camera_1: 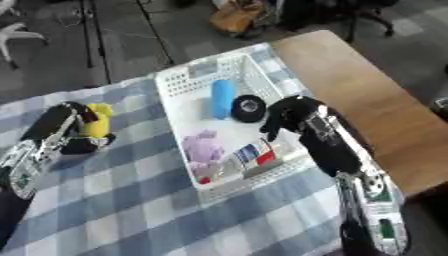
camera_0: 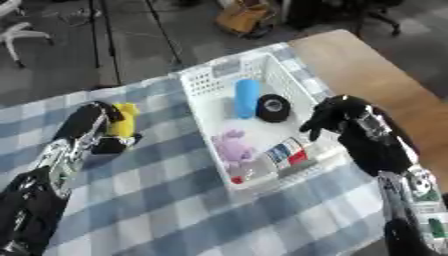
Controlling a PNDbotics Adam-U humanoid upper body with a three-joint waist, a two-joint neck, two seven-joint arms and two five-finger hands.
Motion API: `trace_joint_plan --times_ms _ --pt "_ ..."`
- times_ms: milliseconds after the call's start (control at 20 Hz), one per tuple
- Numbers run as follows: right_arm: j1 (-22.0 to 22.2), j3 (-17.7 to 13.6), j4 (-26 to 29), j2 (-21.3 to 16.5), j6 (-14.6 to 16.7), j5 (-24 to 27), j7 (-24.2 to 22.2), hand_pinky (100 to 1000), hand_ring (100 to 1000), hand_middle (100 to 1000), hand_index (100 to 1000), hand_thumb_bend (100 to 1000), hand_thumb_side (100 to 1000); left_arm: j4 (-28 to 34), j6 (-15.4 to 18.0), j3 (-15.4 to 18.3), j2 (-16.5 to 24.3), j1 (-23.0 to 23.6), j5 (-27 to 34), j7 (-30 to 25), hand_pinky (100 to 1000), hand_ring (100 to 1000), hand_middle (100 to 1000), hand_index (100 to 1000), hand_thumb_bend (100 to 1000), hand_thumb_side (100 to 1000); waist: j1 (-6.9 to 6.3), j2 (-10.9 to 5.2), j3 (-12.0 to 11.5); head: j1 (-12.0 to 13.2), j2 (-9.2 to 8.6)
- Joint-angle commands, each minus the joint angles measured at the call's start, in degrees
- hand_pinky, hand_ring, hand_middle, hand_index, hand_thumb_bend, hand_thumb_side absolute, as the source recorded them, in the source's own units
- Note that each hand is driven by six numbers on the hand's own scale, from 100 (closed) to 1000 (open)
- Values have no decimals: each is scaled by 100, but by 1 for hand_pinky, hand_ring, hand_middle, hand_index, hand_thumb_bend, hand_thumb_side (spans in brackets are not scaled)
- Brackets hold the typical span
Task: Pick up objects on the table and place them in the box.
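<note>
Left hand: the left hand [camera_0: 94, 120] comes in from the lower left over the checked cloth, its fingers [camera_0: 112, 145] curled round a yellow object [camera_0: 125, 120].
Yellow object: held upright against the left hand's fingers, low over the cloth; whether its base touches the cloth cannot be told.
Right hand: the right hand [camera_1: 293, 116] hangs over the near right part of the white basket [camera_1: 184, 85], fingers [camera_1: 269, 131] bent downward and holding nothing.
White basket: lies on the worktop [camera_0: 367, 75] between the two hands, its right wall under the right hand's fingers.
Blue cylinder: the blue cylinder [camera_0: 247, 97] lies in the basket, beyond the right fingers and to their left.
Black round object: the black round object [camera_0: 274, 108] sits just beside the blue cylinder, close to the right fingers on their far left.
Pink soft thing: the pink soft thing [camera_0: 230, 147] lies at the basket's near left, well apart from the right fingers.
Bottle: a bottle [camera_0: 287, 152] with a red, blue and white label lies just below the right fingers, at the basket's near wall.
Cloth: the blue and white checked cloth [camera_0: 175, 200] covers the worktop's left part, under the left fingers.
</note>
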State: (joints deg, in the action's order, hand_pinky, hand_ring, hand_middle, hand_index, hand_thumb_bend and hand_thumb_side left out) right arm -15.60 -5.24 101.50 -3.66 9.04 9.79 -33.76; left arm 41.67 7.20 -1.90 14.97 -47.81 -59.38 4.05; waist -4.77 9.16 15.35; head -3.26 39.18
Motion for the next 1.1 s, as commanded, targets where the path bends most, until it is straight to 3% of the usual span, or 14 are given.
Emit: trace_joint_plan --times_ms 50,250,600,1100 --pt "-62 14 138 -5 13 43 -11 639 469 543 702 100 814 -56 -79 32 59 -32 91 -86 227 336 439 569 266 264 45 -578 -15 -2 -71" --pt "-60 16 136 -5 15 41 -15 639 469 543 702 100 814 -125 -130 28 64 -27 107 -274 175 282 387 525 185 208 44 -579 -19 -3 -81" --pt "-58 4 146 0 14 39 2 639 469 543 702 100 813 43 -164 75 98 -21 340 -175 154 270 372 505 182 191 47 -584 -21 -22 -88" --pt "-49 18 145 11 15 37 -1 639 470 544 702 100 811 1387 25 -161 248 -315 1617 -238 149 274 370 507 207 191 53 -611 -18 -25 -97"
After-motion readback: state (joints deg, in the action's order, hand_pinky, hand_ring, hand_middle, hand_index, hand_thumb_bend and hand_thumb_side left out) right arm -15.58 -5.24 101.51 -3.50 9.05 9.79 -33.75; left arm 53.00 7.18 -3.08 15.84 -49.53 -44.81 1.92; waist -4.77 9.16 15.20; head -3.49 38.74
